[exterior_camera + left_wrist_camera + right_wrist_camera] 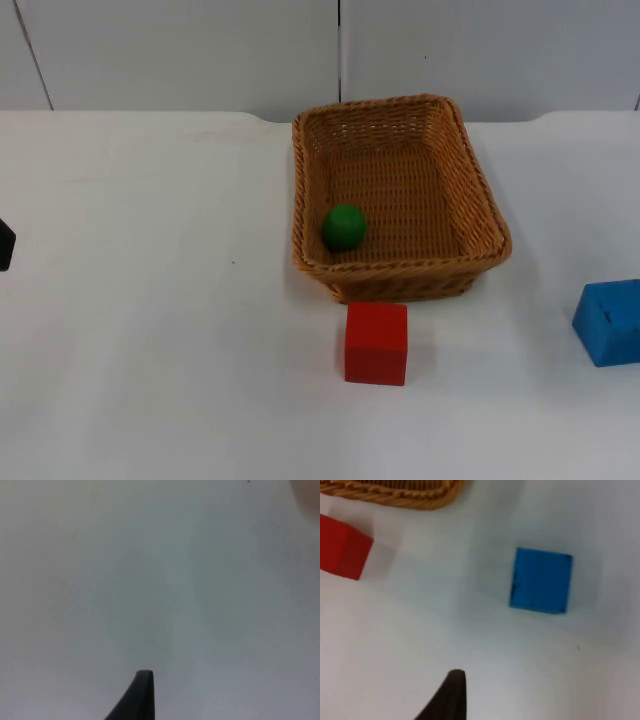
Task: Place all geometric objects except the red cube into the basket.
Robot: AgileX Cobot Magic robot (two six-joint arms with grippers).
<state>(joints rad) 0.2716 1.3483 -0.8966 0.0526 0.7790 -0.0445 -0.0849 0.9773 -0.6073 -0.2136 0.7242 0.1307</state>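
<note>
A woven basket (480,195) stands at the middle back of the table, and a green ball (343,227) lies inside it by the front-left wall. Just in front of the basket sits the red cube (376,343). A blue cube (610,322) rests at the table's right edge, apart from the basket. My right gripper (451,695) hovers over bare table short of the blue cube (541,580), with the red cube (342,546) and the basket's rim (395,492) further off. My left gripper (5,245) waits at the far left edge over bare table (160,580).
The grey partition wall (200,50) closes off the back of the white table (150,330). Open table surface stretches to the left of the basket and along the front.
</note>
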